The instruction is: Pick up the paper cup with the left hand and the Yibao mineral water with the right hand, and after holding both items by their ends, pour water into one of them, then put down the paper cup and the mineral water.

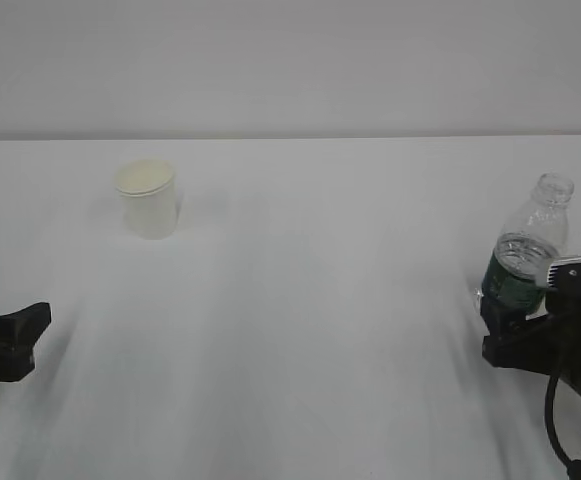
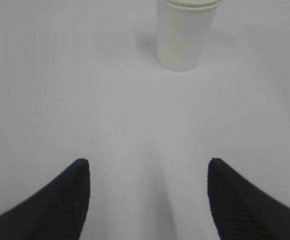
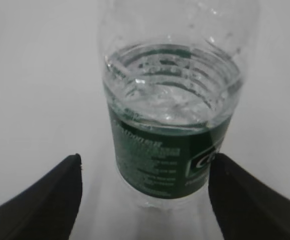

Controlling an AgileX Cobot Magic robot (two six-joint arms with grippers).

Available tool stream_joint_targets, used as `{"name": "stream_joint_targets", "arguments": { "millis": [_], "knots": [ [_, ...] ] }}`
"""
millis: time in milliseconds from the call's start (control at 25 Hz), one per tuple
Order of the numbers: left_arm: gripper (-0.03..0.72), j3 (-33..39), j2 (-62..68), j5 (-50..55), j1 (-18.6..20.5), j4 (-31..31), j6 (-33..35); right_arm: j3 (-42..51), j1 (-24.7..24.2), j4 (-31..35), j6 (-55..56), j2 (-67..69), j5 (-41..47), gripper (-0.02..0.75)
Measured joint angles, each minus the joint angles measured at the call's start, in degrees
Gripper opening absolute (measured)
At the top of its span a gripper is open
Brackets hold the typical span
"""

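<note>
On a plain white counter (image 1: pixel 300 330), toward ten o'clock in the exterior view, stands the paper cup (image 1: pixel 149 198). It is small, white and tapered, narrower at the base, with a rolled rim and a pale cream-yellow inside. It stands upright, apart from everything else.

Near four o'clock stands the Yibao mineral water (image 1: pixel 526 252), a small clear plastic bottle, taller than the cup. A dark green label band wraps its lower part, and its narrow neck has no cap. Water fills it to just above the label, and small drops cling inside the clear shoulder.

At eight o'clock, the left hand (image 1: pixel 5 342) sits low over the counter, well apart from the cup. Seen from the left wrist, its black jaws stand wide with only bare counter between them, and the cup (image 2: pixel 186 34) lies ahead at twelve o'clock.

At four o'clock, the right hand (image 1: pixel 515 325) is just beside the bottle's lower half. Seen from the right wrist, its jaws stand wide, one on each side of the bottle (image 3: pixel 172 120); neither tip clearly touches it.
</note>
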Motion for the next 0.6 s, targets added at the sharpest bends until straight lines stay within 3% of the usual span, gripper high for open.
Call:
{"name": "stream_joint_targets", "arguments": {
  "millis": [600],
  "knots": [
    [0.529, 0.0, 0.0, 0.0, 0.0, 0.0, 0.13, -1.56, 0.0, 1.55, -0.09, 2.05, 0.0, 0.594]
  ]
}}
